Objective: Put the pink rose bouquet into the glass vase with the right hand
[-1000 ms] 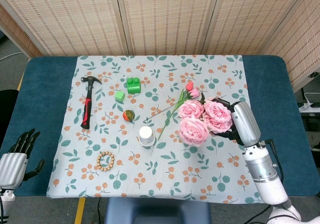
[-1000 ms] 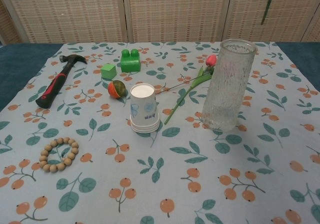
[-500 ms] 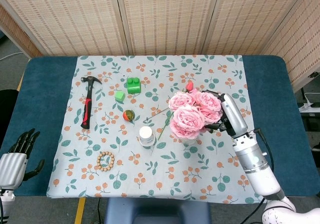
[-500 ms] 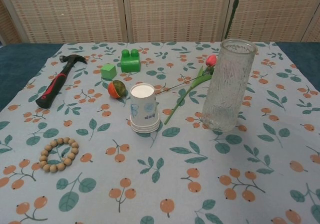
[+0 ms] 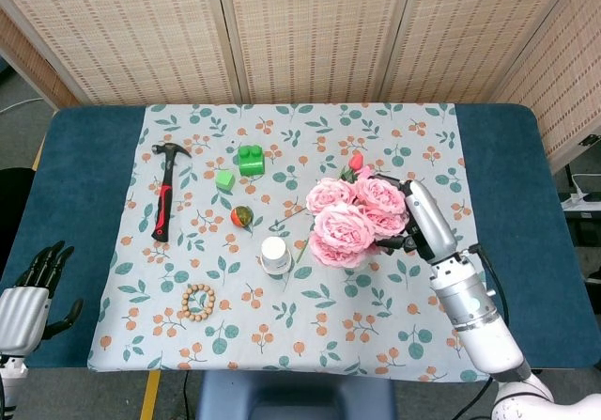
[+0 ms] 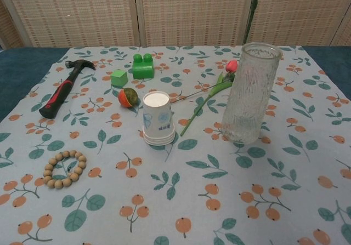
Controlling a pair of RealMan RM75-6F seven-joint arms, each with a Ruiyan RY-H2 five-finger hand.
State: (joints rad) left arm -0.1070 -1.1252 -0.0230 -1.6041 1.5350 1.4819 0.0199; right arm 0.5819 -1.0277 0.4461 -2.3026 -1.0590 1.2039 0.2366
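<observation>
You've got your right hand [image 5: 410, 221] gripping the pink rose bouquet [image 5: 347, 221] stems-down, hanging at the left rim of the tall clear glass vase [image 6: 250, 93], not yet lined up to drop straight in, while your left hand [image 5: 38, 279] rests open, far left of the vase.

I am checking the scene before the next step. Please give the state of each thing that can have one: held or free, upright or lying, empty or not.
pink rose bouquet: held up by right hand, stems at the vase's left rim.
glass vase: upright, empty.
paper cup: upside down on the cloth.
hammer: lying flat.
single tulip: lying beside the vase.
left hand: holds nothing, fingers apart.
</observation>
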